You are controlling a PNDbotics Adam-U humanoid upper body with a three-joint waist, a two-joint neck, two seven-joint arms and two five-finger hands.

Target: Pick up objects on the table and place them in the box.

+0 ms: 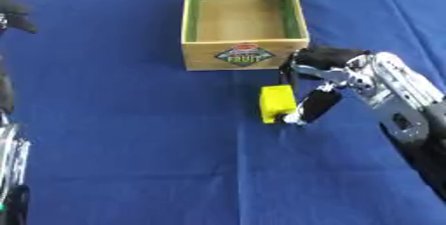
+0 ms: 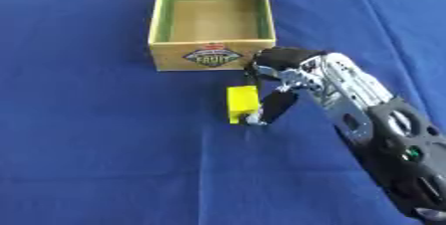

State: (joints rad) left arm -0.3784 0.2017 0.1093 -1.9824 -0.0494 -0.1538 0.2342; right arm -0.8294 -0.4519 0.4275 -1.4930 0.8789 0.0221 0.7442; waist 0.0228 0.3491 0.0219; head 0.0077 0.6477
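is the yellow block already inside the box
No, the yellow block sits on the blue cloth in front of the box, with the right hand at it.

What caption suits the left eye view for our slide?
Robot's right hand curls around a small yellow block on blue cloth, before an empty wooden box.

Even, bright light was cast from overhead; soft shadows were thrown beside the box (image 1: 243,54). Both views were slightly blurred throughout.
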